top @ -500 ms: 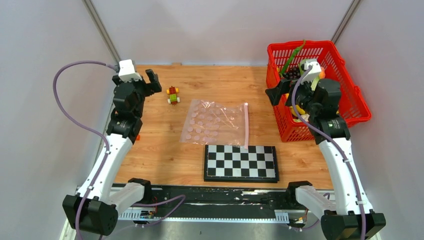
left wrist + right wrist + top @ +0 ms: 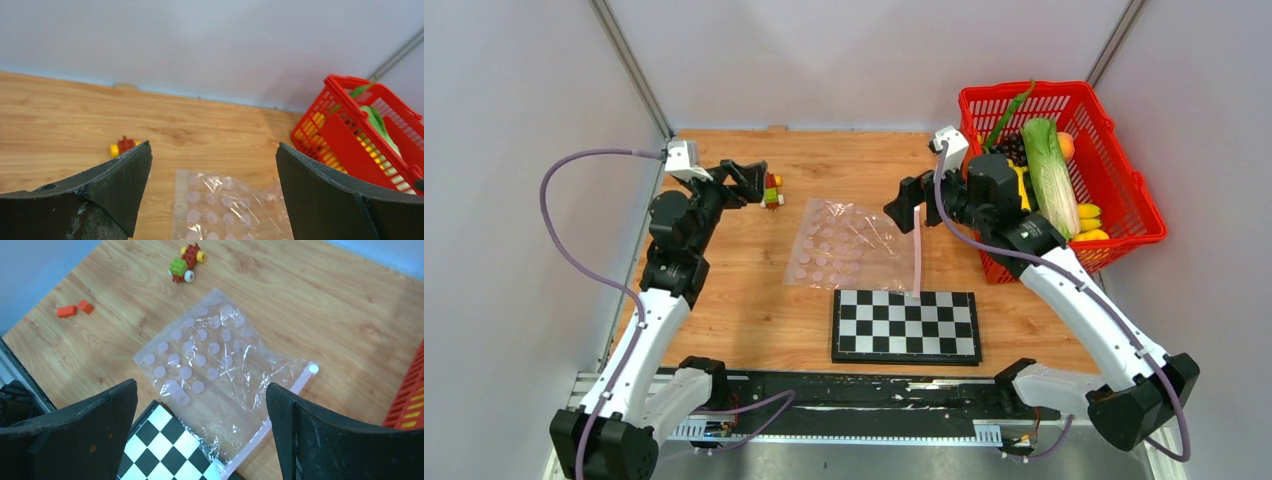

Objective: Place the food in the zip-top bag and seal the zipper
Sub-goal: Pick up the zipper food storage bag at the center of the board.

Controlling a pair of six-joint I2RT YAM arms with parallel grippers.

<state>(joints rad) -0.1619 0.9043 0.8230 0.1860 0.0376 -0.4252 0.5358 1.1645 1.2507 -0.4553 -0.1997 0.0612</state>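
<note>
Pincers both spread and empty: right pincer (image 2: 906,212) hangs high above the zipper (image 2: 916,250) end of the zip-top bag (image 2: 844,245), which lies flat on the table (image 2: 734,300) below and ahead of it, near corner overlapping the chessboard (image 2: 905,326). Behind that pincer the food (image 2: 1086,213) sits in the red basket (image 2: 1064,90), lettuce (image 2: 1051,175) on top. Left pincer (image 2: 749,180) hovers right beside the toy-brick figure (image 2: 772,192), bag off to its right.

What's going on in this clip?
Nothing is held yet. The right gripper, open, hovers above the zipper edge of the bag, which lies flat and empty on the table. The left gripper, open, hangs by a toy-brick car. The food sits in the red basket.
</note>
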